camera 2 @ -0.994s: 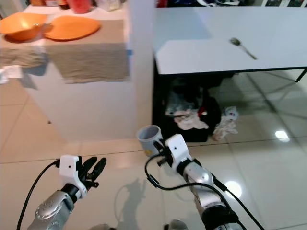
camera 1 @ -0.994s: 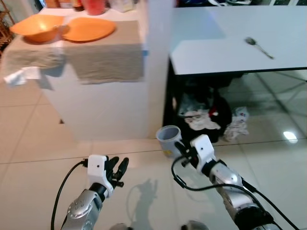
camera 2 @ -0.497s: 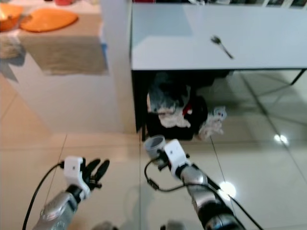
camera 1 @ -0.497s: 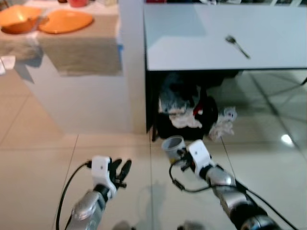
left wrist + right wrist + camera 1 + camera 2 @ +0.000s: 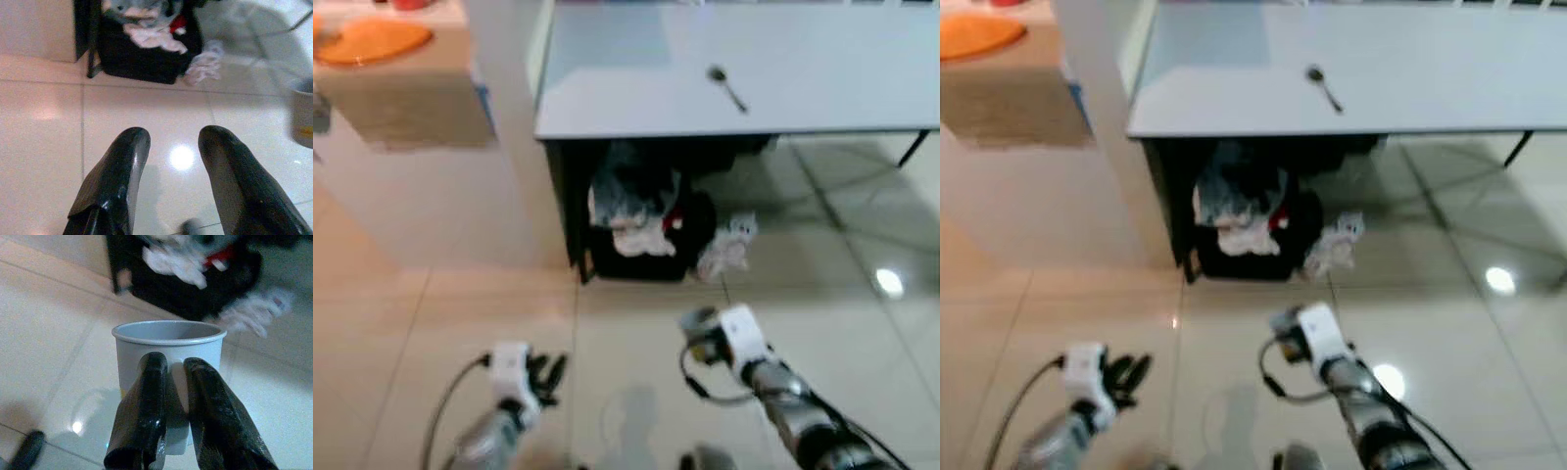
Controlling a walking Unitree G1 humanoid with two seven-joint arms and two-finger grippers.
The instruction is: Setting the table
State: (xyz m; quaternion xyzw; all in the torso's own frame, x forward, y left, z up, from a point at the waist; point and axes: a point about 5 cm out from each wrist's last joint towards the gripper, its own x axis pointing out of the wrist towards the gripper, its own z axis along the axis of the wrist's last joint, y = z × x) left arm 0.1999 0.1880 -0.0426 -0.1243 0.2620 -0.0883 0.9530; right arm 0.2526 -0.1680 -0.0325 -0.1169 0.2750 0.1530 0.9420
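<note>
Two surfaces stand ahead over a glossy beige tiled floor point(image 5: 421, 323): a white desk point(image 5: 636, 88) with a single spoon point(image 5: 726, 86) lying on its top, and to the robot's left a counter draped in a tan cloth point(image 5: 406, 98) that carries an orange plate point(image 5: 372, 41). The head views are blurred. Low in front, the right gripper point(image 5: 171, 382) is held out over the floor with its jaws narrow, clamped on the handle of a pale grey cup point(image 5: 168, 357), which sits upright in the air, short of the desk. The left gripper point(image 5: 171, 161) hangs beside it over the tiles, jaws apart and holding nothing. Under the desk sits a black basket point(image 5: 641, 245) heaped with rumpled clothes, and a crumpled white rag point(image 5: 724, 250) lies on the floor just beside it.
</note>
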